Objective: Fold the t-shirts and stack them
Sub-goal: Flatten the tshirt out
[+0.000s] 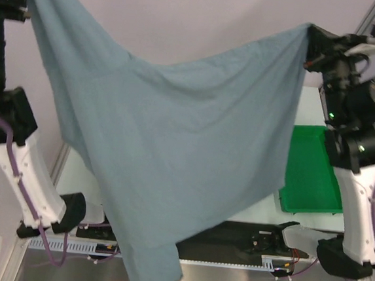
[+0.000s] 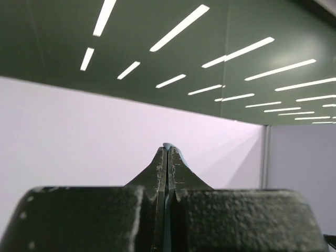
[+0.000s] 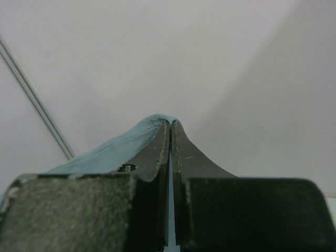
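**Shirt Held Aloft, Spread Wide**

The slate blue-grey soft cloth t-shirt (image 1: 167, 152) hangs as a broad, sagging sheet above the white desk (image 1: 306, 108). Its lowest corner droops past the desk's near edge. The left pincer (image 2: 167, 149) and right pincer (image 3: 171, 123) are each clamped tight on an upper edge of the cloth. A green plastic rectangular tray (image 1: 313, 171) sits on the desk's right side, partly behind the shirt's right edge.

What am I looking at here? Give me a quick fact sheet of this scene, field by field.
item held: one blue-grey t-shirt, hanging spread in the air between the two arms
left pincer: closed on the cloth's upper left edge
right pincer: closed on the upper right corner
cloth shape: sags in the middle, lowest part hangs at lower left
folded: not yet
nearby: green tray at the right
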